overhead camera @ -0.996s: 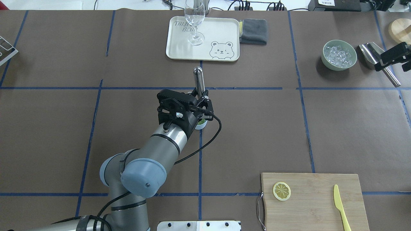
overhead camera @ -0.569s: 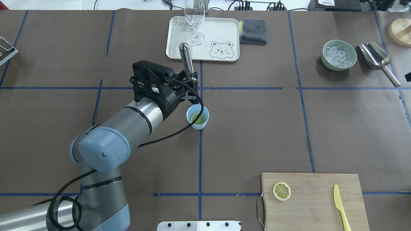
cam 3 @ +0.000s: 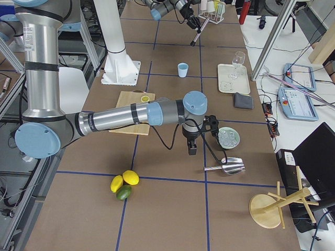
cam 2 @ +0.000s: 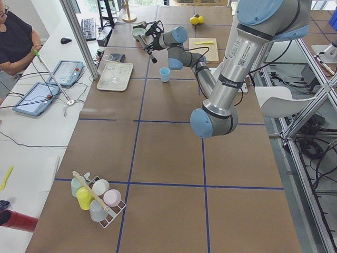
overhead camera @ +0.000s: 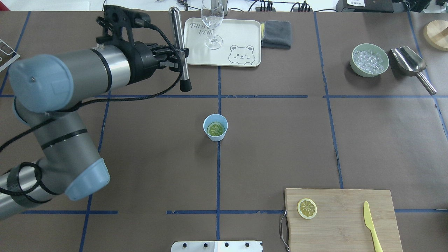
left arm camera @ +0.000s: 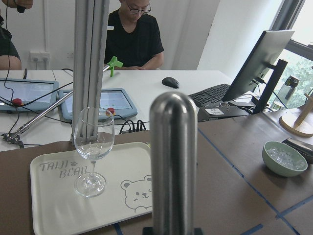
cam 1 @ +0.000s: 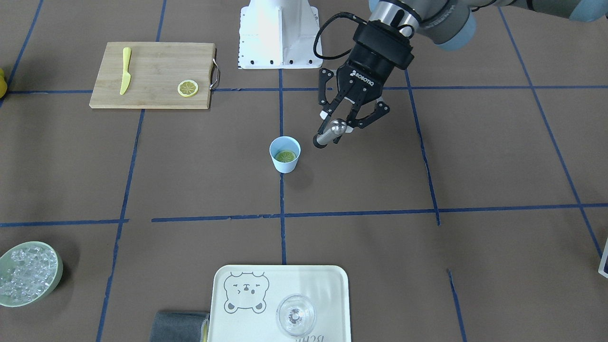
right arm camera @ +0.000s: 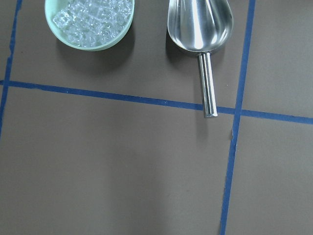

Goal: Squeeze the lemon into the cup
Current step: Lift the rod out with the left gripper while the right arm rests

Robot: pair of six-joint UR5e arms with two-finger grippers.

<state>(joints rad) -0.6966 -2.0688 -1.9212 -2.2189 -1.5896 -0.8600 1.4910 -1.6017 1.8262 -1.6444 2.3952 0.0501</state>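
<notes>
**Spotting the lemon slice (overhead camera: 215, 130) down inside the light-blue cup (overhead camera: 216, 137)**

Lying flat on the cup's floor, spoked face up, looking greenish against the blue inside. Finding the cup upright on a blue tape line near the middle of the brown table cover, well apart from both arms.

Swinging out now to the left gripper (overhead camera: 179, 56): off toward the far left corner, raised above the table, clamped tight around a steel muddler (overhead camera: 176, 28). Gripping it partway along the shaft, rounded metal end pointing away from the robot, black tip angled back toward the cup's side.

Just past it, catching the cream bear tray (overhead camera: 196, 57) with a clear wine glass (overhead camera: 212, 28) upright on it and a grey cloth (overhead camera: 276, 34) just beside the tray's right edge.

Over to the right gripper (cam 3: 192, 150): seen only from the side camera, hanging above the table near the pale green bowl of ice (overhead camera: 364, 73) and the steel scoop (overhead camera: 407, 59). It is wide open.

Closer to the robot, noting a bamboo cutting board (overhead camera: 343, 231) carrying a second lemon slice (overhead camera: 307, 208) and a yellow plastic knife (overhead camera: 370, 224), the two well apart.
</notes>
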